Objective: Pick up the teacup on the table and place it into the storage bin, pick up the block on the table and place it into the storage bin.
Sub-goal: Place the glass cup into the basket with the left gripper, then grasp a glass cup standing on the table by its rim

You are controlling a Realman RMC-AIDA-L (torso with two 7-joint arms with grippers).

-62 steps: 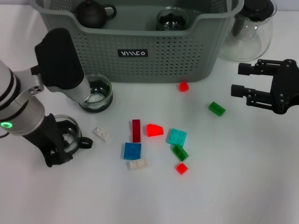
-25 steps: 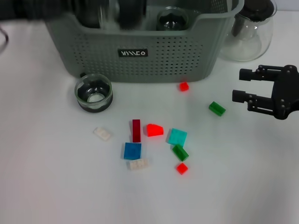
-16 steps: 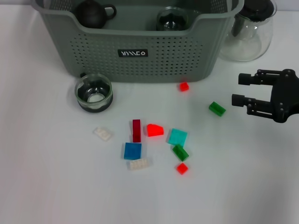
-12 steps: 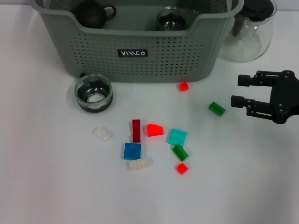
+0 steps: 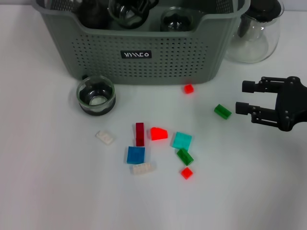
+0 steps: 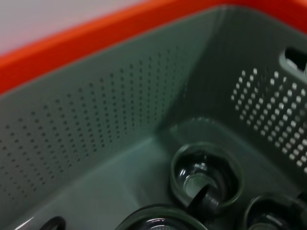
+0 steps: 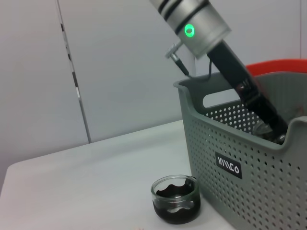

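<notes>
The storage bin (image 5: 144, 57) (logo plate unreadable) receives the left gripper (image 5: 125, 8), grip unclear; right gripper (image 5: 243, 97) gapes.

I seem to be in a lab or robot test room, not a home. The white counter (image 5: 57, 191) before me is bare of any furnishing, laid out only with small toy bricks (image 5: 135, 155), a glass cup, a black-lidded glass jug and a perforated grey-green storage bin (image 5: 144, 48). Behind it stand plain pale wall panels (image 7: 120, 62) with a marked vertical strip (image 7: 74, 72).
</notes>
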